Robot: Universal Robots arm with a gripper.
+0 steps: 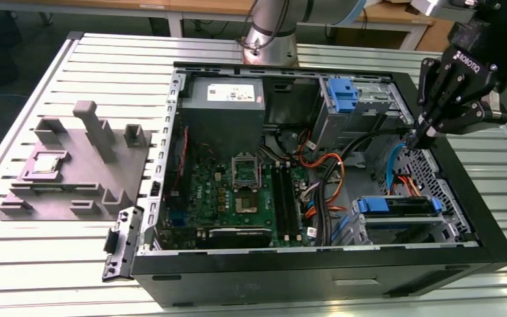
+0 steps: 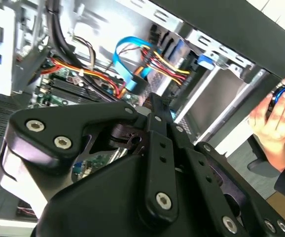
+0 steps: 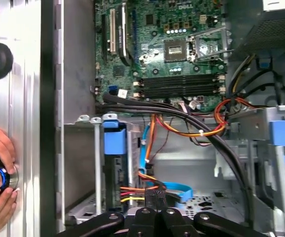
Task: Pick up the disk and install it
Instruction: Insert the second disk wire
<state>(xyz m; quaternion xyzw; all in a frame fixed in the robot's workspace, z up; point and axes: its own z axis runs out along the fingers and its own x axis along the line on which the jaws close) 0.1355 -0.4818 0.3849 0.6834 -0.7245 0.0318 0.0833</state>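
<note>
Exterior view is showing the end effector (image 1: 419, 140) hovering at three o'clock over the open computer case (image 1: 465, 218), fingers pressed together, gripping nothing.

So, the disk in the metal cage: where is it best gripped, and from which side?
Likely by its blue rail ends: the disk sits inside the cage, so only the part toward the case's open side is free. Come straight in from that open side, clear of the cables.
</note>
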